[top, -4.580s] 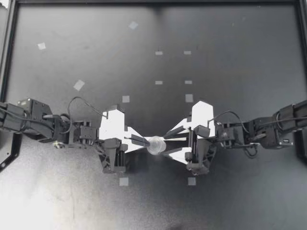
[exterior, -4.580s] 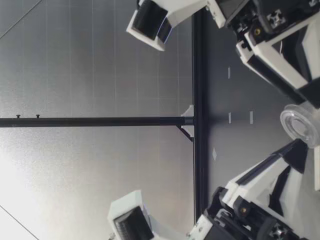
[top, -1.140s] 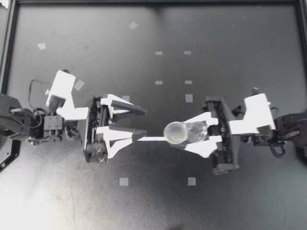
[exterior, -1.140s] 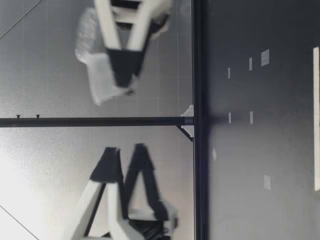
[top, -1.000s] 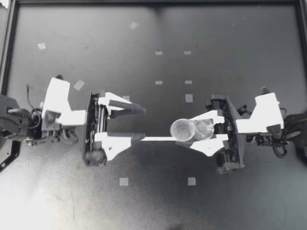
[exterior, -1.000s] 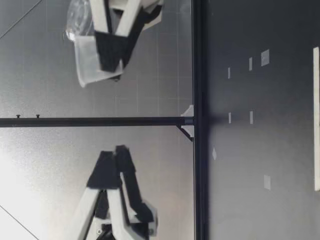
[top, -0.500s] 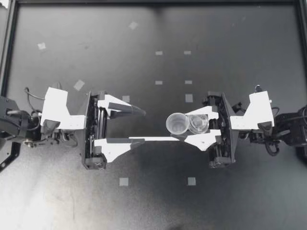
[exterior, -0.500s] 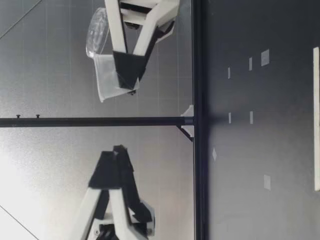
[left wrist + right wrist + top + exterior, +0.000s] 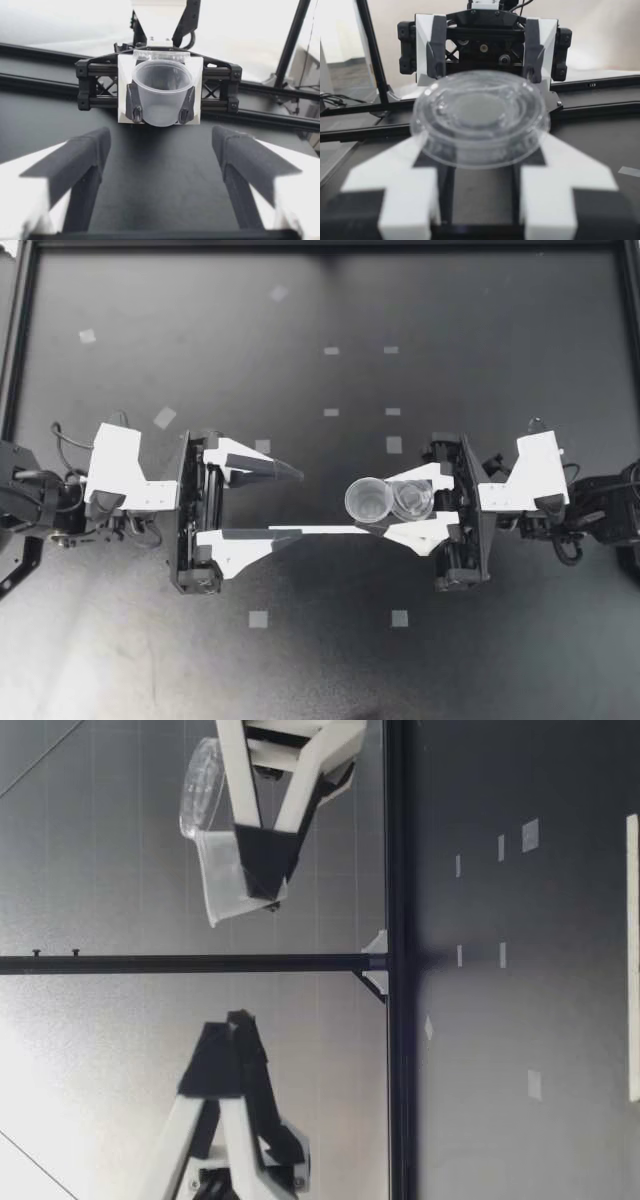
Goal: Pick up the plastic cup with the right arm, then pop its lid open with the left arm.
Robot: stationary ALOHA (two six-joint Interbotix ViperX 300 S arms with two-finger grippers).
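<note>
Lifted & parted since earlier; my right gripper [image 9: 385, 502] pinches clear cup [image 9: 369, 498] by its sides w/ rim free; left gripper [image 9: 300, 504] spread, facing it.

text: none readable | tape squares [image 9: 258, 619] on table [image 9: 520, 660]: blank, no marks legible

Wide-spread left tool [image 9: 161, 141], right tool [image 9: 160, 117] ahead gripping clear cup [image 9: 162, 92]
</note>
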